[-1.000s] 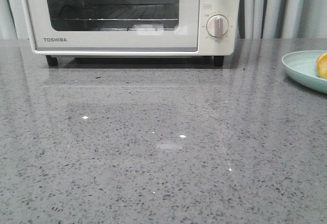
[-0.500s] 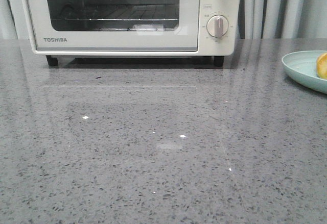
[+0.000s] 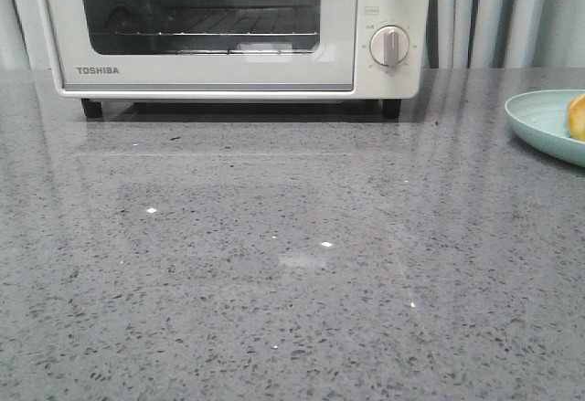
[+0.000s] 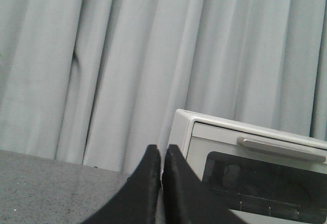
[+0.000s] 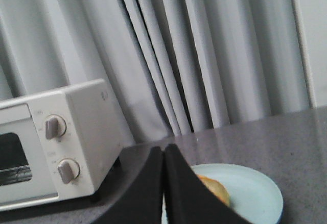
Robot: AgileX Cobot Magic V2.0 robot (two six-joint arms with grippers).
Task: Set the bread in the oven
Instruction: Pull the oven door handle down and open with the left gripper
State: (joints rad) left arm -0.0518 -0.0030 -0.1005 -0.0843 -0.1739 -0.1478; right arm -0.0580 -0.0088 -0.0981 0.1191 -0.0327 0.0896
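Oven (image 3: 228, 31) w/ glass door closed sits at 12 o'clock on the grey speckled counter (image 3: 274, 264), wire rack (image 3: 210, 26) visible thru window, two knobs on its 3 o'clock side. Bread (image 3: 576, 116) lies on pale green plate (image 3: 539, 122) at 3 o'clock, well apart from oven. Left gripper (image 4: 161, 155) clenched, fingers touching, nothing betw them; right gripper (image 5: 164, 155) same, clenched & empty, plate w/ bread just beyond its tips
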